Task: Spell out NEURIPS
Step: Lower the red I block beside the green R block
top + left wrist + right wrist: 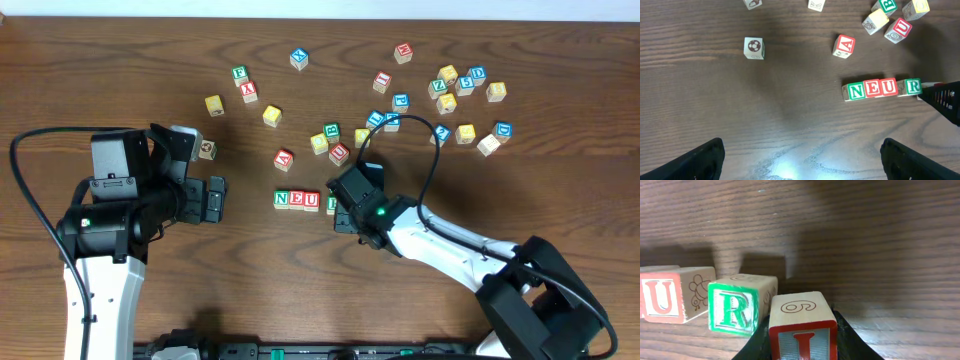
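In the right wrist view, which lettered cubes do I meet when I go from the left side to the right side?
U cube → R cube → I cube

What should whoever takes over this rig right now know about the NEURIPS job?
Left hand: open, empty, left of the row.
Right hand: shut on the red-bordered wooden I cube, close beside the row's R end.
Done: green-bordered wooden N cube, red-bordered E cube, red-bordered U cube, green-bordered R cube stand in a row.
Left: set I next to R, then find P and S among the scattered wooden cubes; letters unreadable from overhead.
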Robot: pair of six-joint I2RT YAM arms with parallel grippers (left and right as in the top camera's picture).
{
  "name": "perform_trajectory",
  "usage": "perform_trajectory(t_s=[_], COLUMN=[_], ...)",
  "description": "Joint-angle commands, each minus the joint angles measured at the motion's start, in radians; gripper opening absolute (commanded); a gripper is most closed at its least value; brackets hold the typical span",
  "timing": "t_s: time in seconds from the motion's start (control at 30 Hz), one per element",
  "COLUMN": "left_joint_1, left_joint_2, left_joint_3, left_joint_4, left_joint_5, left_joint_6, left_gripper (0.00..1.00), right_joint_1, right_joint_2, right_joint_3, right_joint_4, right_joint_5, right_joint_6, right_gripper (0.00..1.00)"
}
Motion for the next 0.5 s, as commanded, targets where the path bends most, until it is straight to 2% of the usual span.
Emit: perform_trajectory(t_s=[0.0,0.47], left_joint_1=[0.004,0.005], left_joint_2=[-0.006,-0.006], left_joint_3=[0.021,0.021], left_joint_4=[-0.001,-0.001], left_joint_5=[0.012,0.012], left_joint_6=[0.013,0.013], left_gripper=[0.98,0.98], right_joint_1=[0.006,0.006], right_joint_2=[0.013,0.026], right_joint_3=[0.005,0.005], right_joint_4=[0.004,0.039], right_joint_5=[-0.012,-0.012], right_joint_6=[0.025,0.025], right_gripper=[0.06,0.08])
